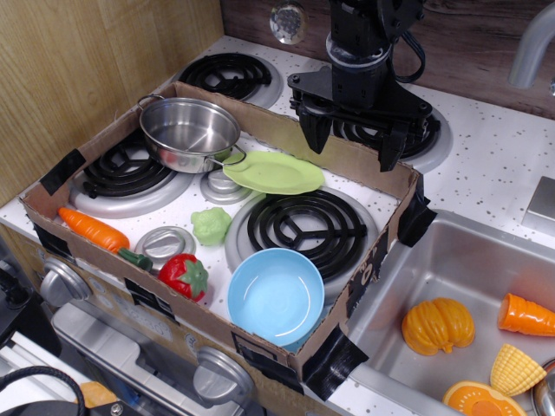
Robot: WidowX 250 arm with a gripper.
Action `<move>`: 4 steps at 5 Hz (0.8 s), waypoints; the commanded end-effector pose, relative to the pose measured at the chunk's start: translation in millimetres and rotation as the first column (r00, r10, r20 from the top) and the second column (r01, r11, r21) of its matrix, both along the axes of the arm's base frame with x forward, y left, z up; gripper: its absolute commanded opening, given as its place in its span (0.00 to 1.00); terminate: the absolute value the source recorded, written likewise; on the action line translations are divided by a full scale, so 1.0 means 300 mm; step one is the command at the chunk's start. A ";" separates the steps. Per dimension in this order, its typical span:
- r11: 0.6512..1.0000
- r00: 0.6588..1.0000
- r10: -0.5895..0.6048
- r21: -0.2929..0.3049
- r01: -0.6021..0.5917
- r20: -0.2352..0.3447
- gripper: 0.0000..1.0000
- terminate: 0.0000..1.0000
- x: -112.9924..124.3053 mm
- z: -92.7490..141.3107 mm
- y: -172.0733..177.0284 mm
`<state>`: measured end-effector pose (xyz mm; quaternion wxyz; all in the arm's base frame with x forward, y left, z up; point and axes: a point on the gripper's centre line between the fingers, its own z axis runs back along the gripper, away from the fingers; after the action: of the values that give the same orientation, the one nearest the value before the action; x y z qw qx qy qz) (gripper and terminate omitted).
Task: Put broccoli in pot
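Note:
The broccoli (211, 225) is a small pale green lumpy toy lying on the stove top, between the front left knob plate and the front right burner. The pot (190, 132) is a shiny steel pot with wire handles, standing empty on the back part of the front left burner inside the cardboard frame. My gripper (354, 142) hangs above the back wall of the cardboard frame at the right rear, well away from both. Its two dark fingers (314, 132) stand wide apart and hold nothing.
A light-green plate (274, 172) lies next to the pot. A light blue bowl (276, 296), a red strawberry (185, 276) and an orange carrot (94, 230) lie at the front. A cardboard wall (286, 130) rings the stove. The sink (451, 277) at right holds orange toy foods.

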<state>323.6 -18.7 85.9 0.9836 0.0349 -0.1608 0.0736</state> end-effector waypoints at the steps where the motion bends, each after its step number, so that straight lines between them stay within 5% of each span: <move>1: 1.000 1.000 0.000 0.000 0.000 0.000 1.00 0.00 0.000 0.000 0.000; 4: 0.992 0.995 0.082 0.104 -0.075 -0.064 1.00 0.00 -0.137 0.025 0.135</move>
<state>277.7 23.6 79.7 0.9841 0.0989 -0.1028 0.1055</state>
